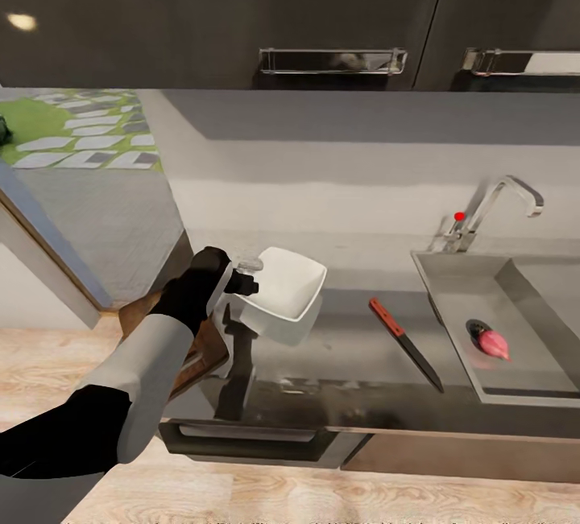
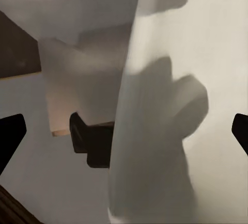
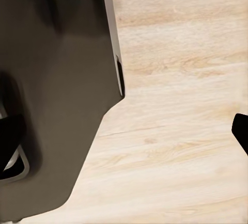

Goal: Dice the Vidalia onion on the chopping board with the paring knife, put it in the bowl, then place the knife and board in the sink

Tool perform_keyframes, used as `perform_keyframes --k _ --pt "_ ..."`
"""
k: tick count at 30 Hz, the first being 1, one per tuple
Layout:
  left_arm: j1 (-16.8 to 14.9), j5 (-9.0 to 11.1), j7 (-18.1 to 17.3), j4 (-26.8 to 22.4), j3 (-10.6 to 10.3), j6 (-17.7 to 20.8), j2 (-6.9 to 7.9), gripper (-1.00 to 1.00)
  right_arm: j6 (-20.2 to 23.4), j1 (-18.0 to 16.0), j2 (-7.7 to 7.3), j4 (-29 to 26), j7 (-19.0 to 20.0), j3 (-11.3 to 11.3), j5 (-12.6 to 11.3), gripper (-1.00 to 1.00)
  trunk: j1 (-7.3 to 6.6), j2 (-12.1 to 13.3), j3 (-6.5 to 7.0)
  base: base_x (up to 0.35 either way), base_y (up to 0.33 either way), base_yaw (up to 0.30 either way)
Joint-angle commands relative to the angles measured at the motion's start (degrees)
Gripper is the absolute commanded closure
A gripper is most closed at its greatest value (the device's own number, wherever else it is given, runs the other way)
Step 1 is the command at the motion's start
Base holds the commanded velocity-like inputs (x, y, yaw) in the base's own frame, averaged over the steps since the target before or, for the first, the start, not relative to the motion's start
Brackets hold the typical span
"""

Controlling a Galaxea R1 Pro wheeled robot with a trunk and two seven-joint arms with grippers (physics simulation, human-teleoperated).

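Dark-brown wooden chopping board (image 1: 205, 355) lies at the left end of the smooth grey countertop (image 1: 346, 363), under and behind the robot's left arm, mostly hidden by its sleeve; the left gripper (image 1: 242, 276) sits just right of the board, its fingers wide open at the left rim of the shallow white squarish bowl (image 1: 286, 290), which stands on the worktop, its reflection showing below it; in the left wrist view the bowl's white wall (image 2: 170, 105) runs between the two dark fingertips (image 2: 11, 131), close against the camera. Further right of the gripper, well apart from the bowl, the slim red-handled paring knife (image 1: 405, 343) lies flat on the counter, dark blade pointing toward the front edge. Beyond the knife comes the rectangular grey metal sink (image 1: 515, 331) with its curved chrome tap (image 1: 495, 206) and red knob; the small pinkish-red Vidalia onion (image 1: 493, 344) rests in the basin beside the round drain hole. The right wrist view looks down on pale wooden floor (image 3: 175, 105) and a dark robot body part; both black fingertips of the right gripper (image 3: 241, 131) show, one at each side edge, and that gripper is wide open.
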Motion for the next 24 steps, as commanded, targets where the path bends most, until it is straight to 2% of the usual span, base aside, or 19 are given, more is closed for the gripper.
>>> perform_keyframes --k 1,15,16,24 --pt "0.0 -0.4 -0.2 0.0 -0.1 0.2 0.0 -1.0 -0.2 0.0 0.0 0.1 0.0 -0.2 -0.2 -1.0 0.03 -0.1 -0.19 0.0 0.0 0.0" --pt "0.0 -0.9 -0.1 -0.4 -0.1 0.2 0.15 -1.0 -0.2 0.0 0.0 0.1 0.0 -0.2 -0.2 -1.0 0.03 -0.1 -0.68 0.0 0.0 0.0" --pt "0.0 -1.0 -0.1 -0.5 -0.1 0.2 0.22 1.0 -0.2 0.0 0.0 0.1 0.0 -0.2 -0.2 -1.0 0.03 -0.1 -0.68 0.0 0.0 0.0" --pt "0.0 -1.0 0.0 -0.6 -0.1 0.2 0.58 1.0 -0.2 0.0 0.0 0.1 0.1 -0.2 -0.2 -1.0 0.03 -0.1 -0.68 0.0 0.0 0.0"
